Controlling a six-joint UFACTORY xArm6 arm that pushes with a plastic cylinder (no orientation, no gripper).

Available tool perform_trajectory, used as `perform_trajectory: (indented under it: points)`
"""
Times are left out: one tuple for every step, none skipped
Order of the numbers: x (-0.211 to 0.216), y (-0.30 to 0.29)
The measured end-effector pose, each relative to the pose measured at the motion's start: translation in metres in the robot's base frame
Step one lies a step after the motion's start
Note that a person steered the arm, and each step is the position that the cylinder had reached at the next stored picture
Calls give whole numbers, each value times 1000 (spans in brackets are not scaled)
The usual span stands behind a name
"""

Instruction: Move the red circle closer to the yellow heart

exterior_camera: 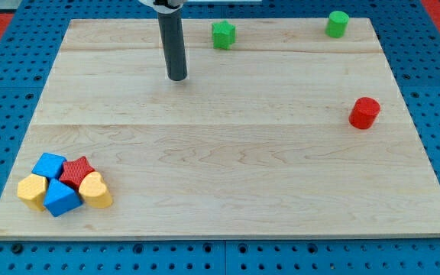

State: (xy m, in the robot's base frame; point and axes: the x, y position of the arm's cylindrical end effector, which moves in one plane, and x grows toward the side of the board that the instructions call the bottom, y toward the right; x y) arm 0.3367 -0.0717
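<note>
The red circle [363, 112] is a short red cylinder standing alone at the view's right, about mid-height on the wooden board [228, 176]. The yellow heart [95, 189] lies at the view's bottom left, at the right end of a tight cluster of blocks. My tip [177, 77] rests on the board near the view's top, left of centre. It is far to the left of the red circle and well above the yellow heart, touching no block.
The cluster holds a red star [76, 171], a blue cube [50, 165], a blue block [61, 198] and a yellow hexagon [31, 191]. A green star [223, 34] and a green cylinder [337, 24] sit along the top edge.
</note>
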Motion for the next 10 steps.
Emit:
perform_trajectory:
  points:
    - [-15, 36]
    - [-26, 107]
    - [-22, 175]
    - [-22, 220]
    - [-22, 220]
    - [-22, 220]
    - [-22, 239]
    - [-21, 290]
    - [-6, 314]
    - [27, 311]
